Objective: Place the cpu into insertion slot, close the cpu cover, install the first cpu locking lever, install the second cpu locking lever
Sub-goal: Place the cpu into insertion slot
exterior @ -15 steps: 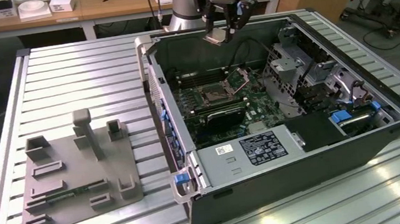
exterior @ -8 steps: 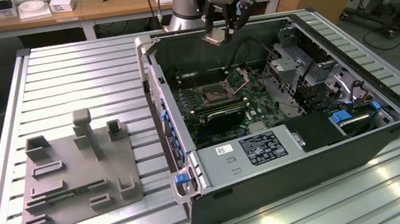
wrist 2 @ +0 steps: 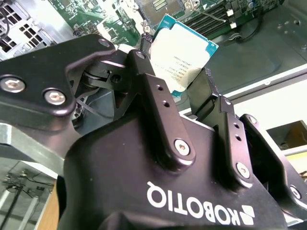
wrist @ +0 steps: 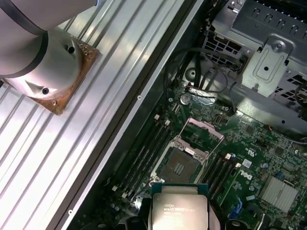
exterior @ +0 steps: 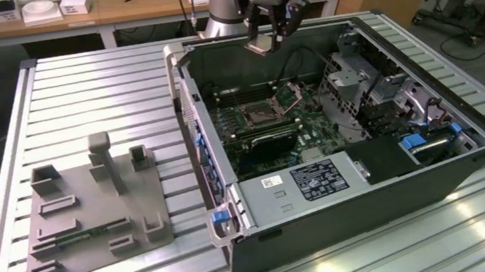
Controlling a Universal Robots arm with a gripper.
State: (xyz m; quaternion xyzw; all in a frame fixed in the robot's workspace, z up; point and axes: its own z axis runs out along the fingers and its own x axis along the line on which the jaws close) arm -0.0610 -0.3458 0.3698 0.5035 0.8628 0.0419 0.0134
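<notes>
- Noting a grey fixture plate (exterior: 97,212) on the slatted table (exterior: 92,77) at the exterior view's left.
- Finding the open computer case (exterior: 338,187) to its right, with the insertion slot (exterior: 263,115) uncovered on the green board and the cpu cover (exterior: 289,93) tilted up just beside it.
- Hanging above the case's far side: gripper (exterior: 267,38), fingers clamped on the cpu (wrist 2: 184,52), well apart from the slot.

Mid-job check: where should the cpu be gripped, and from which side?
By two opposite thin edges, coming from above its metal top, as the gripper has it. The cpu is a thin flat square, so an edge grip likely leaves its underside clear to face the insertion slot.
</notes>
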